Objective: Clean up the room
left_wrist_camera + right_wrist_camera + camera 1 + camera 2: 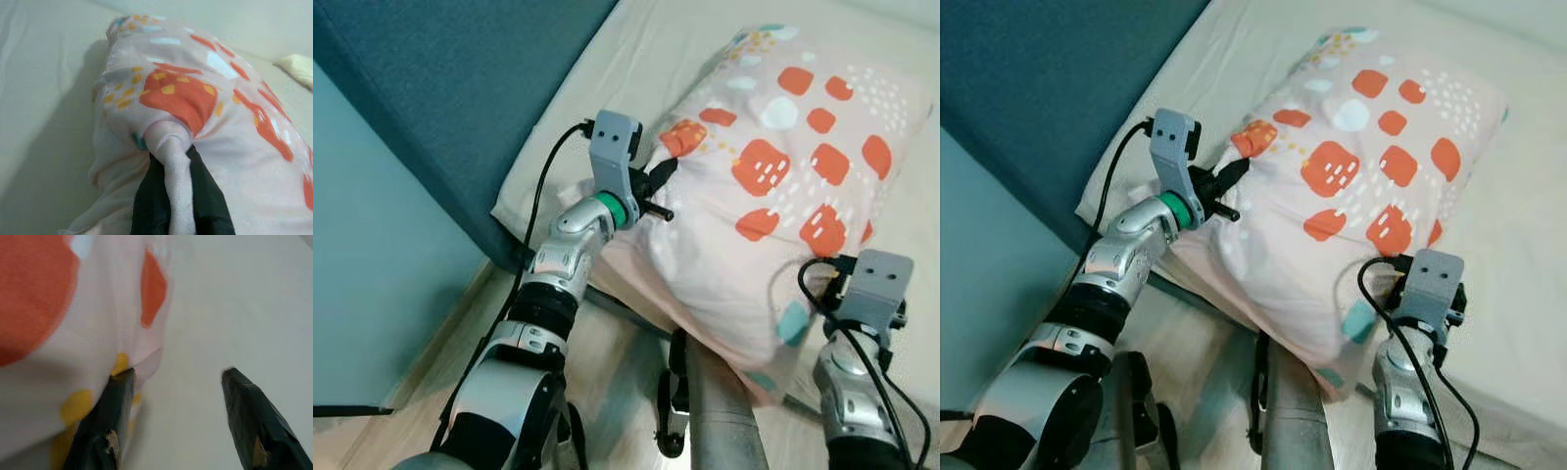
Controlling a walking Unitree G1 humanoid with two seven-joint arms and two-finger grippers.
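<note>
Left tool [168,196] pinches the patterned pillow's [783,186] corner on the bed. Right tool [171,421], spread, sits against its right edge, one finger touching fabric; the pillow's long axis runs away from the robot.

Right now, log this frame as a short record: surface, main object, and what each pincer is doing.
surface: bed, pale sheet, teal wall beside it
object: pillow, pink with orange patches, lying at the bed's edge
left pincer: shut on a bunched fold of the pillow's corner
right pincer: open at the pillow's right edge, one finger touching the fabric, the other over the sheet

Silver arms; grey wrist cams; blk cables.
</note>
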